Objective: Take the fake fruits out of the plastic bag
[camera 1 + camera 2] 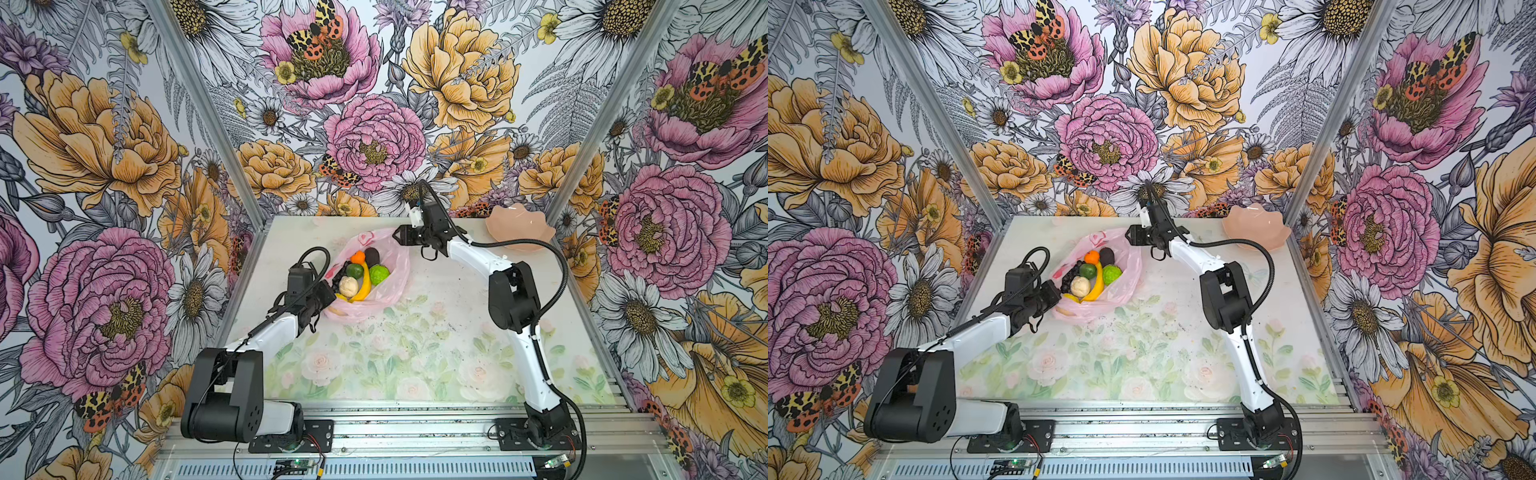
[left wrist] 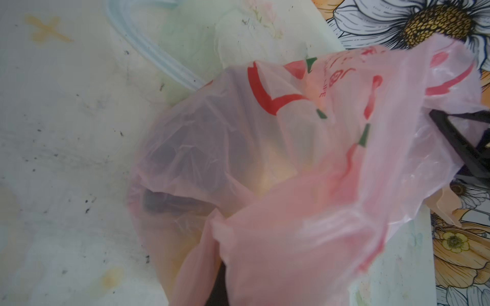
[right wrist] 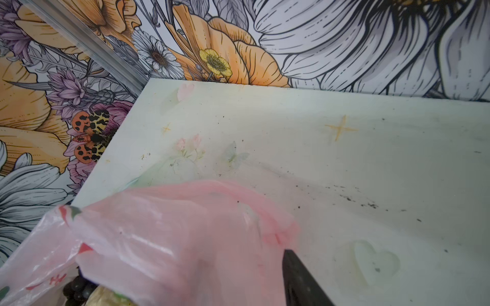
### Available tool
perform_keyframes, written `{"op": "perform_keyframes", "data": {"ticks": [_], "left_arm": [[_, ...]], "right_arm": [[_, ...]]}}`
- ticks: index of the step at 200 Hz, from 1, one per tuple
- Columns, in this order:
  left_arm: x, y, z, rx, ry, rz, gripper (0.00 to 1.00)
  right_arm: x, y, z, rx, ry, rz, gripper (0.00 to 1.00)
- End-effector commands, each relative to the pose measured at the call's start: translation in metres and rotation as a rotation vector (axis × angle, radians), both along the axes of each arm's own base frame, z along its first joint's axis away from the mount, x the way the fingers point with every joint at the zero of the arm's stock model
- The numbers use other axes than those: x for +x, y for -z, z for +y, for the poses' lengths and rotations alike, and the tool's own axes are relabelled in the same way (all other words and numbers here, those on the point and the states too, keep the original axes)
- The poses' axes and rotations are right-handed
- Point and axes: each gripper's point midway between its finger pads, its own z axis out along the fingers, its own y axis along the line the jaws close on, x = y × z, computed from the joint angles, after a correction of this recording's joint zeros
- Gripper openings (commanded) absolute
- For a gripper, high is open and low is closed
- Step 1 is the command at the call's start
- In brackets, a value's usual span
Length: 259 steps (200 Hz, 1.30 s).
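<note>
The pale-pink plastic bag (image 1: 392, 266) (image 1: 1125, 266) lies open on the table in both top views. Inside are the fake fruits: an orange (image 1: 357, 257), a dark avocado (image 1: 373, 255), two green limes (image 1: 379, 274), a yellow banana (image 1: 365, 287), a cream knobbly piece (image 1: 348, 286) and black grapes (image 1: 338, 277). My left gripper (image 1: 330, 301) is shut on the bag's near-left rim, and gathered film (image 2: 278, 238) fills the left wrist view. My right gripper (image 1: 397, 237) hovers at the far-right rim, open. One dark finger (image 3: 299, 278) shows; bag film (image 3: 185, 238) hides the other.
A peach petal-edged bowl (image 1: 519, 230) (image 1: 1256, 227) stands at the table's far right corner. Flowered walls close in the back and both sides. The arm bases sit on the metal rail (image 1: 415, 432) at the front edge.
</note>
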Motion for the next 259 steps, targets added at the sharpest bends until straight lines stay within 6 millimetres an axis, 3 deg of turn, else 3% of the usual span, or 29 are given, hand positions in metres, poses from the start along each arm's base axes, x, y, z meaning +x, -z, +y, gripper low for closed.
{"op": "perform_keyframes", "data": {"ticks": [1,41,69,96,141,170,201,224,259], "left_arm": [[-0.003,0.009,0.005,0.034,-0.016,0.005,0.0],[-0.004,0.008,0.003,0.053,0.01,-0.003,0.0],[-0.006,0.006,0.006,0.082,0.015,-0.019,0.0],[-0.011,0.011,0.007,0.082,0.016,-0.01,0.0],[-0.016,0.015,0.001,0.04,0.024,-0.017,0.0],[-0.016,0.014,0.001,0.041,0.026,-0.025,0.0],[-0.014,0.013,0.003,0.063,0.028,-0.033,0.0],[-0.011,0.009,0.007,0.084,0.017,-0.042,0.0],[0.0,-0.007,0.019,0.07,-0.023,-0.101,0.0]], "right_arm": [[-0.013,-0.027,-0.013,-0.005,0.029,-0.01,0.57],[-0.052,-0.04,-0.03,-0.059,0.05,-0.007,0.62],[-0.078,-0.022,-0.038,-0.119,0.079,0.03,0.66],[-0.094,-0.008,-0.026,-0.155,0.065,0.047,0.67],[-0.09,0.026,-0.008,-0.231,0.096,0.112,0.66],[-0.085,0.047,-0.021,-0.321,0.136,0.132,0.6],[-0.093,0.073,-0.036,-0.408,0.143,0.16,0.54],[-0.093,0.08,-0.048,-0.448,0.154,0.163,0.52],[-0.091,0.072,-0.051,-0.466,0.14,0.151,0.55]]}}
